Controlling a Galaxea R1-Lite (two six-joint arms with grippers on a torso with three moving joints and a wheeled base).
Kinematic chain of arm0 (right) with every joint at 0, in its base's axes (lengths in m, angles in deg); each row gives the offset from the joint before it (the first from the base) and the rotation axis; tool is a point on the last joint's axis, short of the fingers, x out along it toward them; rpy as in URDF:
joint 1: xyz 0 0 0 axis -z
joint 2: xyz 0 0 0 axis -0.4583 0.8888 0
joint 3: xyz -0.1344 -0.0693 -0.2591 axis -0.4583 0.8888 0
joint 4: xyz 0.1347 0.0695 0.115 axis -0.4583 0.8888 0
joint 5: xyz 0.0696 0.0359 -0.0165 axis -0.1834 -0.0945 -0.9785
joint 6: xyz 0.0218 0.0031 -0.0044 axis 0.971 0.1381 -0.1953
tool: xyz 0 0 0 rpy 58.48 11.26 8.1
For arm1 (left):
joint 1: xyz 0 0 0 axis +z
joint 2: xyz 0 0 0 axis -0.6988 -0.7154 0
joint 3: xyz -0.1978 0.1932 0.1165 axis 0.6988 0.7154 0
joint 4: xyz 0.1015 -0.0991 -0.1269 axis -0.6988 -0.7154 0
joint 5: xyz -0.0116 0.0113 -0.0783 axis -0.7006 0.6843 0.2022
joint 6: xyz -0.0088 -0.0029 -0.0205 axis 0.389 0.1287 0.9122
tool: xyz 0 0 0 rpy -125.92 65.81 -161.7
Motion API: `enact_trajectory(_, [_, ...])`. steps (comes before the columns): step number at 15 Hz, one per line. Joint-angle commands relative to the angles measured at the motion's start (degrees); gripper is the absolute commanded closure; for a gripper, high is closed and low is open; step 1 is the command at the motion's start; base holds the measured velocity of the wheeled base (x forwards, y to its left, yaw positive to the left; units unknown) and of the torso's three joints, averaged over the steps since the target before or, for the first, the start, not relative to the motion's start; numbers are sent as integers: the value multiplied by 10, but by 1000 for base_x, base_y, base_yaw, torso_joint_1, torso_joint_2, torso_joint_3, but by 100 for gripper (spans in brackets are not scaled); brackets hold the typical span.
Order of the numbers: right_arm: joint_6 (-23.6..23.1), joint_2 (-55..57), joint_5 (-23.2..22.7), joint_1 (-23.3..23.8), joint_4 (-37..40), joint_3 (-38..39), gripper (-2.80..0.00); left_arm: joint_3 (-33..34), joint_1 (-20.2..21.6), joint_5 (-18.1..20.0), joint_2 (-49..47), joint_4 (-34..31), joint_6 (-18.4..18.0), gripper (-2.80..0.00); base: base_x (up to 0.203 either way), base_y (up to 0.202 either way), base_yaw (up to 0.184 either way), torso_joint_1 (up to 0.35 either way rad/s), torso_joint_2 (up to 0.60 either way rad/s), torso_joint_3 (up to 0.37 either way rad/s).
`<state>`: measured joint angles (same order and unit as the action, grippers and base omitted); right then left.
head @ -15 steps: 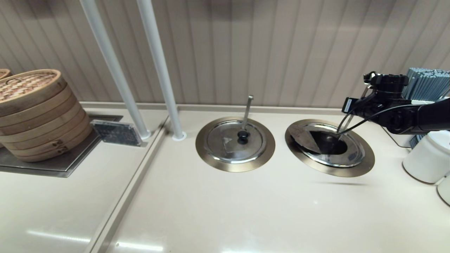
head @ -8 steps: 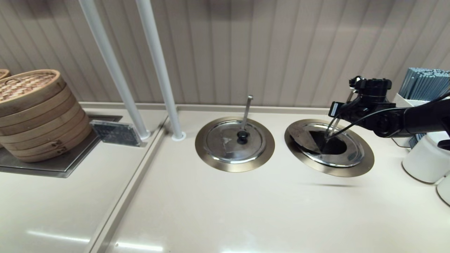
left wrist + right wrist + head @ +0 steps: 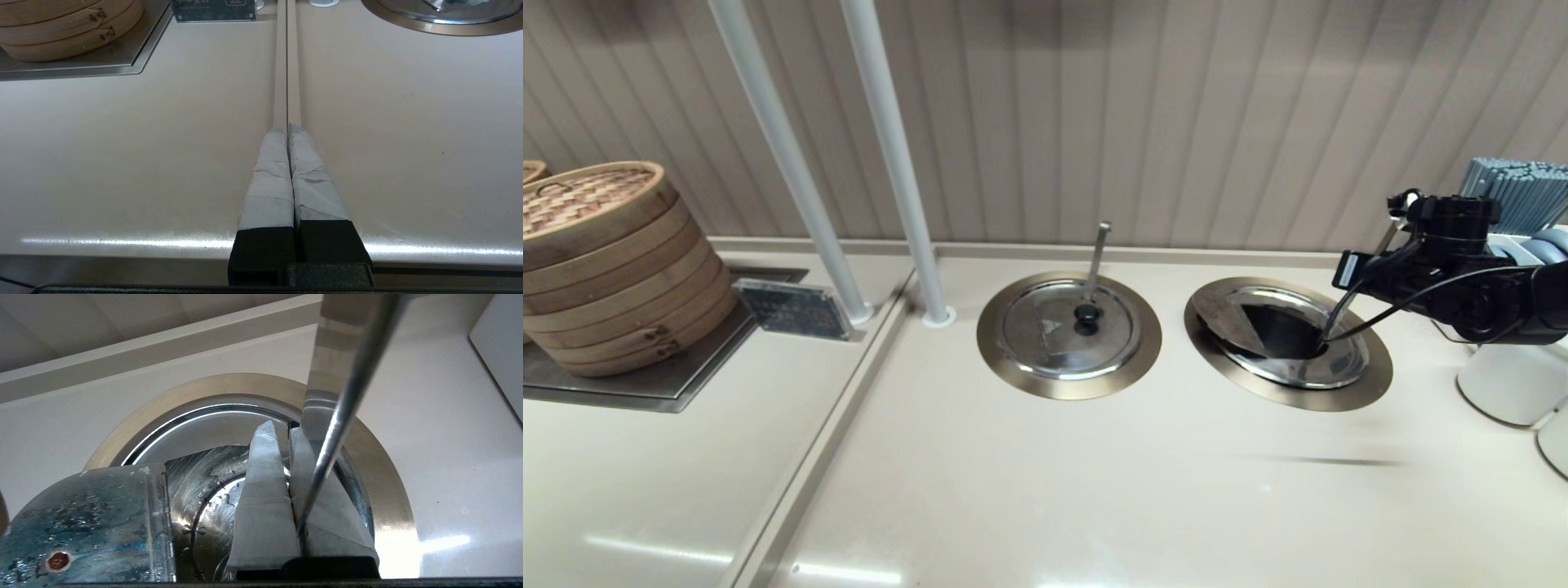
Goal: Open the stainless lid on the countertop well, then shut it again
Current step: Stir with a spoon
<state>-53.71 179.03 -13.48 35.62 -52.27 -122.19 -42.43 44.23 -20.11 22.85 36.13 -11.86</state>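
Observation:
The stainless lid (image 3: 1327,363) on the right countertop well (image 3: 1290,399) stands open: its folding section (image 3: 1227,322) lies flipped back to the left and shows a wet underside (image 3: 86,522), with the dark opening beside it. Its knob is hidden. The slanted ladle handle (image 3: 1343,314) rises from the opening's right edge. My right gripper (image 3: 1349,278) hangs over the well's right side, shut on that ladle handle (image 3: 327,457), which runs down between its fingers. My left gripper (image 3: 287,128) is shut and empty, well above the counter seam, out of the head view.
The twin lid (image 3: 1045,327) with a black knob (image 3: 1086,317) and an upright ladle handle (image 3: 1097,257) sits to the left. Bamboo steamers (image 3: 605,261), a small sign (image 3: 796,309) and two white poles (image 3: 898,163) stand further left. White pots (image 3: 1515,371) and a chopstick holder (image 3: 1515,192) crowd the right.
My right gripper swung left over the well with the ladle handle, then back right. The handle now leans at the opening's right edge. The folded section has not moved.

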Motion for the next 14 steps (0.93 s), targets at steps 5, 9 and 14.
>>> enact_trajectory(5, [0,73,4,-3,13,-115,0,0,0,0,0,0,0,0,0,0,0,0,0,0])
enact_trajectory(9, [0,88,22,-47,31,-138,0,0,0,0,0,0,0,0,0,0,0,0,0,0])
enact_trajectory(14, [-7,88,31,-54,37,-124,0,0,0,0,0,0,0,0,0,0,0,0,0,0])
